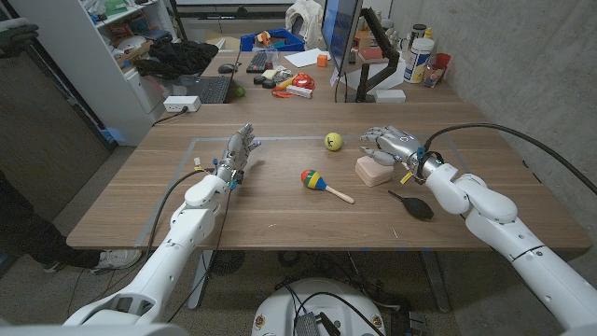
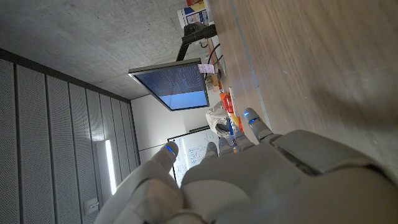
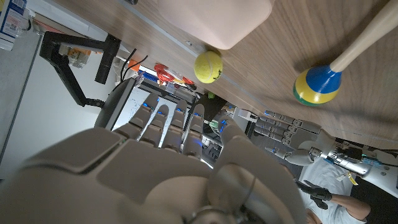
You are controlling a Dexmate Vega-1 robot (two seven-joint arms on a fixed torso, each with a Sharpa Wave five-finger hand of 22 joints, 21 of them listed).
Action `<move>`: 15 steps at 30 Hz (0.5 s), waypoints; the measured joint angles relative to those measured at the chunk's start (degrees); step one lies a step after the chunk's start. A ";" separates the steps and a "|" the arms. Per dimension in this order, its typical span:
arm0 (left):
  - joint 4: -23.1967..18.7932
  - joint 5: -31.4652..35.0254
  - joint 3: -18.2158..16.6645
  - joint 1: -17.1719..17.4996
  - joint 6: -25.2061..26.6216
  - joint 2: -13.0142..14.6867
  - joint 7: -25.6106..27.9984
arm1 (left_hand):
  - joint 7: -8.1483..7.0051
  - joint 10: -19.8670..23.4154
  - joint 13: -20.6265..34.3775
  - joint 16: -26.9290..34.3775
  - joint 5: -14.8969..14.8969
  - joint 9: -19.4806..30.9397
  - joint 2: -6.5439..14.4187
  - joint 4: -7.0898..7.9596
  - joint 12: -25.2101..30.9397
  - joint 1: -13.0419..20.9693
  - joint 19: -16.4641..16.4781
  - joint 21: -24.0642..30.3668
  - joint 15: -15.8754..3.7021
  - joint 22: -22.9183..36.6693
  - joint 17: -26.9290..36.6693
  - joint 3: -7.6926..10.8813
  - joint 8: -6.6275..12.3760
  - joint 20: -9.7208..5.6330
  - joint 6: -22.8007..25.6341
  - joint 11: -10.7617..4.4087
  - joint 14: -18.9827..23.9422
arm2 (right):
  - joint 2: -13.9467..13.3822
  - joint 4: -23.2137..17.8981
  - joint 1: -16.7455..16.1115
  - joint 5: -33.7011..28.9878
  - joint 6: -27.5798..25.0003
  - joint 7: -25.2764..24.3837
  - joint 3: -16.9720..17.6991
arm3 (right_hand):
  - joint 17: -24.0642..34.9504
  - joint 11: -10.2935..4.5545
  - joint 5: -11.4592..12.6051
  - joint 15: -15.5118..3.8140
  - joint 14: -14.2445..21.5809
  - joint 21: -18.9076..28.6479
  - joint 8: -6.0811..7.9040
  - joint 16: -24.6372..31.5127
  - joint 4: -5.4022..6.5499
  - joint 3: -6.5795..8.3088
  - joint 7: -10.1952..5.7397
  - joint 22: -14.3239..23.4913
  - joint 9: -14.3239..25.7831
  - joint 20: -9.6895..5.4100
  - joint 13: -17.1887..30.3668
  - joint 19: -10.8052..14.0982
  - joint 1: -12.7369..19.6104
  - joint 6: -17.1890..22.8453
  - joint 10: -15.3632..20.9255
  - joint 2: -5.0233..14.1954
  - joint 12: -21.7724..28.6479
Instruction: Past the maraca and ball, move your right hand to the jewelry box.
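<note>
No brand, label or writing is showing clearly enough to read on anything on the counter (image 1: 280, 210).

The jewelry box (image 1: 374, 171), pale pink with rounded corners, is sitting right of the counter's middle, and your right hand (image 1: 394, 145) is hovering just beyond its far right corner, fingers (image 1: 375, 133) pointing left over the far side of the box. In the right wrist view the box (image 3: 214, 18) is lying just ahead of the fingertips. The fingers are spread slightly apart and holding nothing; they are not touching the box.

The yellow ball (image 1: 333, 141) is lying left of those fingers and farther back than the box. The maraca (image 1: 324, 182), with its red, yellow and blue head and wooden handle, is lying left of the box, toward the near side. A black object (image 1: 416, 204) is resting near your right forearm.

Your left hand (image 1: 238, 154) is hovering over the left part of the counter, well apart from everything, fingers extended upward and holding nothing.
</note>
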 measured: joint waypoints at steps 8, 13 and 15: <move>-0.73 0.18 0.23 0.43 0.15 -0.03 0.35 | 0.00 0.00 0.00 0.00 0.00 0.00 0.00 0.00 0.00 0.00 0.00 0.00 0.00 0.00 0.00 0.00 0.00 0.00 0.00 0.00 0.00 | -0.41 -0.25 -0.41 -0.38 -0.12 0.14 0.01 | 0.00 0.00 0.00 0.21 0.21 0.00 0.00 0.00 -0.24 0.24 -0.26 0.00 0.00 0.00 0.00 0.00 0.22 0.28 0.00 0.22 0.00; -1.05 0.20 0.30 0.65 0.22 -0.04 0.49 | 0.00 0.00 0.00 0.00 0.00 0.00 0.00 0.00 0.00 0.00 0.00 0.00 0.00 0.00 0.00 0.00 0.00 0.00 0.00 0.00 0.00 | -0.60 -0.40 -0.58 -0.61 -0.21 0.38 0.01 | 0.00 -0.21 0.00 0.21 0.21 0.00 0.00 0.00 -0.24 0.24 0.04 0.00 -0.01 0.19 0.00 0.23 0.30 0.58 0.21 0.14 0.00; -1.12 0.22 0.30 0.72 0.24 -0.04 0.58 | 0.00 0.00 0.00 0.00 0.00 0.00 0.00 0.00 0.00 0.00 0.00 0.00 0.00 0.00 0.00 0.00 0.00 0.00 0.00 0.00 0.00 | -0.66 -0.42 -0.62 -0.69 -0.27 0.48 0.01 | 0.00 -0.31 0.00 0.21 0.21 0.00 0.00 0.00 -0.24 0.24 -0.12 0.00 0.00 0.00 0.00 0.42 0.45 0.74 0.31 0.00 0.00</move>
